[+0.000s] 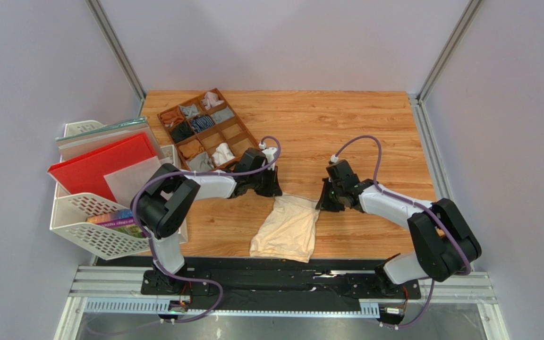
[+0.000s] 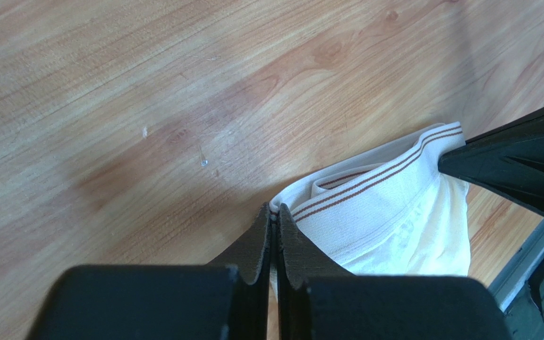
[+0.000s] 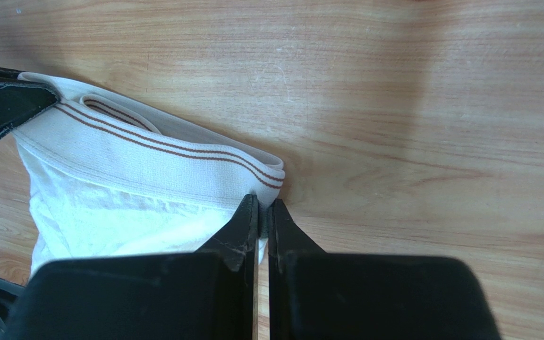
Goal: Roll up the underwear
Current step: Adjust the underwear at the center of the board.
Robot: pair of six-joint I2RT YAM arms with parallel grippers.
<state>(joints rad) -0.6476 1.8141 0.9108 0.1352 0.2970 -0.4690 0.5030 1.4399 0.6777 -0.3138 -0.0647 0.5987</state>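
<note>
One cream-beige underwear (image 1: 287,230) lies on the wooden table, its body trailing toward the near edge. Its waistband (image 2: 374,188) is white with two thin brown stripes and is stretched between my grippers. My left gripper (image 1: 271,190) is shut on the waistband's left corner; the left wrist view shows its tips (image 2: 275,212) pinching the fabric fold. At the other end, my right gripper (image 1: 322,202) is shut on the right corner, with cloth squeezed between its tips (image 3: 263,202). The waistband (image 3: 154,149) bows slightly between the two grips. A white garment is in the organizer.
A brown compartment organizer (image 1: 237,126) with small rolled garments stands at the back left. Left of the table, a white mesh basket (image 1: 87,227) holds a red folder (image 1: 97,168) and papers. A black rail (image 1: 282,280) runs along the near edge.
</note>
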